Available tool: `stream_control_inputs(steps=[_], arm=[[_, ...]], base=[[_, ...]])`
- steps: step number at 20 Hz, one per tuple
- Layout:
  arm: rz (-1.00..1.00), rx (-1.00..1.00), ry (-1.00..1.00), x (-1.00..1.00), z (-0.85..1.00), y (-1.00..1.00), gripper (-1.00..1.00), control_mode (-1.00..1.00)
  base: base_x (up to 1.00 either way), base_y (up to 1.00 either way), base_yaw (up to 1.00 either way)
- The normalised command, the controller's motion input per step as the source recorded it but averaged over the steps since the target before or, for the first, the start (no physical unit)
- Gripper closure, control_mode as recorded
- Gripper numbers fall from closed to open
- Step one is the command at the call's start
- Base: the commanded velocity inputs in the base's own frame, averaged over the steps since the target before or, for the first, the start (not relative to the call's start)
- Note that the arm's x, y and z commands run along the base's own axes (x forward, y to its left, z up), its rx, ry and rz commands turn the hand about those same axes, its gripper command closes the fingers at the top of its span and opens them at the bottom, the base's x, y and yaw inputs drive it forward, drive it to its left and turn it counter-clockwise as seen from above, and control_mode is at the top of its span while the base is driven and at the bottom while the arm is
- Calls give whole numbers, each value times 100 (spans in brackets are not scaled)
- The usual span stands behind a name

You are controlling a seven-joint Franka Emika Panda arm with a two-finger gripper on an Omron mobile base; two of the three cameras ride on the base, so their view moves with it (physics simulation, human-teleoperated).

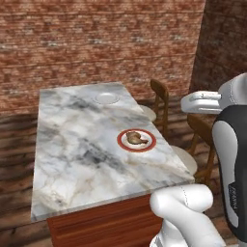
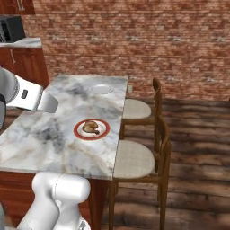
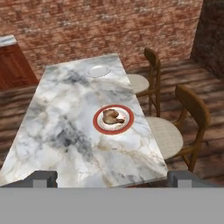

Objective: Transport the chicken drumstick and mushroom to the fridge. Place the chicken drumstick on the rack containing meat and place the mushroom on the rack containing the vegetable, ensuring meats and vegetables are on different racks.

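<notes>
Jaws spread wide and empty, the gripper [image 3: 112, 178] is held back short of the island's near edge, well away from the golden-brown chicken drumstick [image 3: 112, 117] on its red-rimmed white plate [image 3: 127, 127]; pickup stage, next the base keeps moving with the arm held as it is.

Brick walls [image 2: 134, 40], wood floor [image 2: 197, 148], marble island [image 1: 72, 144], 2 chairs [image 2: 139, 161]

The chicken drumstick [image 3: 112, 117] is set on a rimmed plate [image 3: 124, 128] near the right edge of the island counter [image 3: 65, 131]. A second plate [image 3: 98, 71] lies at the far end. Two chairs [image 3: 175, 127] are placed along the right side.
</notes>
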Motion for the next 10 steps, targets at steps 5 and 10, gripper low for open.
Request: stream_control_inputs(steps=[5, 10], arm=[[0, 0, 0, 0, 0, 0, -100, 100], [0, 0, 0, 0, 0, 0, -100, 100]], base=[[36, 18, -18], [82, 6, 0]])
